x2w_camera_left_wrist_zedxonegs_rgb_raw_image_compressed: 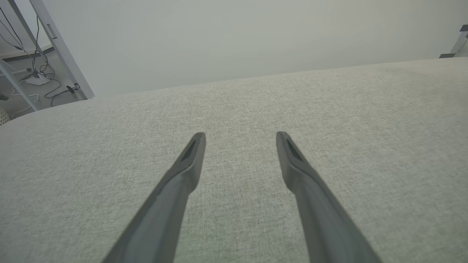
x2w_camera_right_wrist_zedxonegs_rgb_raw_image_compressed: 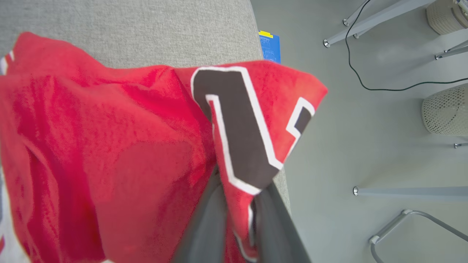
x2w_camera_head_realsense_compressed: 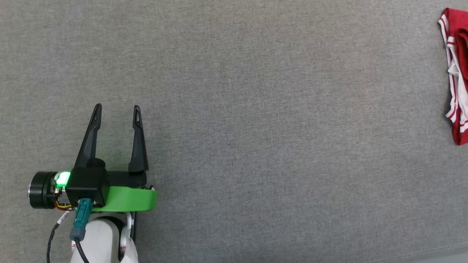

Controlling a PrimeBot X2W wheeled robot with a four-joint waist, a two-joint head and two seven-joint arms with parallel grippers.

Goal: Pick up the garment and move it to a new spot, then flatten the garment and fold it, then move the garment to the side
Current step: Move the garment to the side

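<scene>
The garment (x2w_camera_head_realsense_compressed: 459, 73), red with white striped trim, lies bunched at the far right edge of the head view. In the right wrist view the garment (x2w_camera_right_wrist_zedxonegs_rgb_raw_image_compressed: 109, 146) shows a black, white-outlined numeral and hangs over the surface's edge. My right gripper (x2w_camera_right_wrist_zedxonegs_rgb_raw_image_compressed: 241, 193) is shut on a fold of it, and the cloth hides the fingertips. My left gripper (x2w_camera_head_realsense_compressed: 117, 106) hovers at the lower left over bare grey cloth, far from the garment. In the left wrist view my left gripper (x2w_camera_left_wrist_zedxonegs_rgb_raw_image_compressed: 241, 137) stands open with nothing between its fingers.
The grey fabric surface (x2w_camera_head_realsense_compressed: 256, 128) spreads wide between the left gripper and the garment. Its edge (x2w_camera_right_wrist_zedxonegs_rgb_raw_image_compressed: 256, 44) drops to a floor with metal legs (x2w_camera_right_wrist_zedxonegs_rgb_raw_image_compressed: 402, 191), a black cable (x2w_camera_right_wrist_zedxonegs_rgb_raw_image_compressed: 384, 88), mesh baskets (x2w_camera_right_wrist_zedxonegs_rgb_raw_image_compressed: 444, 109) and a blue item (x2w_camera_right_wrist_zedxonegs_rgb_raw_image_compressed: 270, 45).
</scene>
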